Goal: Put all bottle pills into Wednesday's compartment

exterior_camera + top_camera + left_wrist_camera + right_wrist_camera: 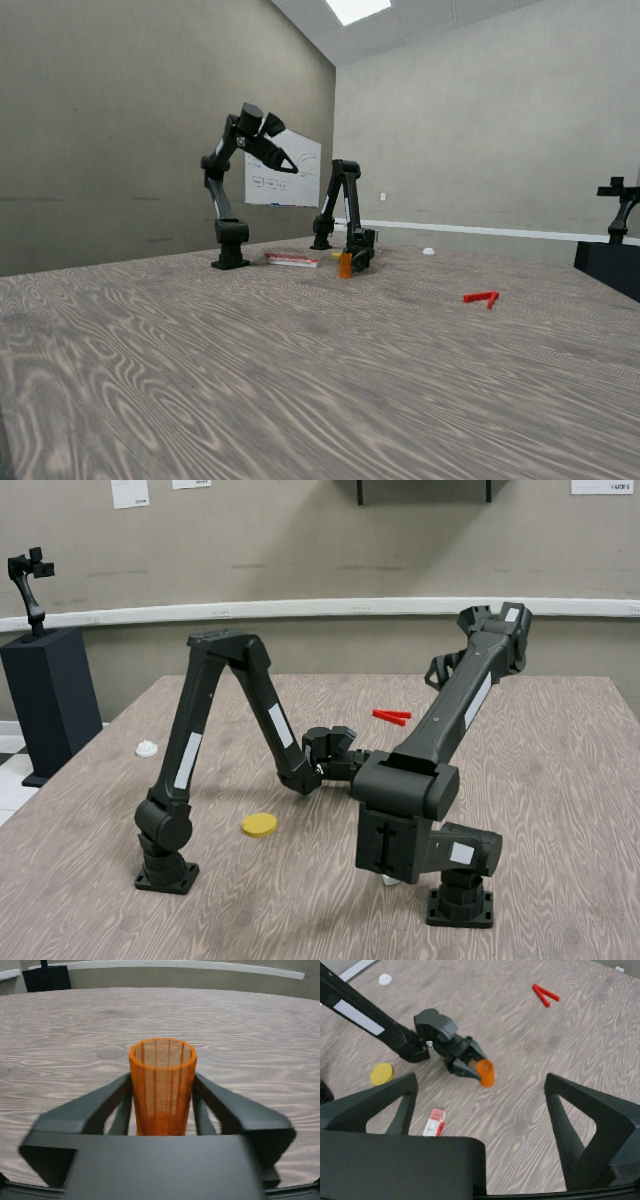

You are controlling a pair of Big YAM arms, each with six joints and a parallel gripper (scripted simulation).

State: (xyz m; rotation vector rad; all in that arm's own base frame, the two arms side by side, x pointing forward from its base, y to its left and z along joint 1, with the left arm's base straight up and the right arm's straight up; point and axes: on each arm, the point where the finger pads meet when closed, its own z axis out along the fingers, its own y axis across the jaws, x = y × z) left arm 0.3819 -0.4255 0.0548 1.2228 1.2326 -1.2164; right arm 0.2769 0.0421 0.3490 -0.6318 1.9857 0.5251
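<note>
The orange bottle [345, 266] [162, 1097] [486, 1076] stands upright and uncapped on the table, hidden in the top view. Its inside shows a redder patch low down; I cannot make out separate pills. My left gripper [162, 1079] [487, 1072] is low around the bottle, fingers slightly parted on either side, very close to its wall. My right gripper [296, 169] is wide open, empty and high above the table. The white-and-red organiser [292, 262] [434, 1122] lies flat on the table near the right arm's base; its compartments cannot be read.
A yellow disc [259, 825] [381, 1074] lies between the arm bases. A small white round piece [146, 748] [428, 251] [385, 979] lies beyond the left arm. A red V-shaped object [391, 717] [481, 297] [545, 995] lies farther out on the table.
</note>
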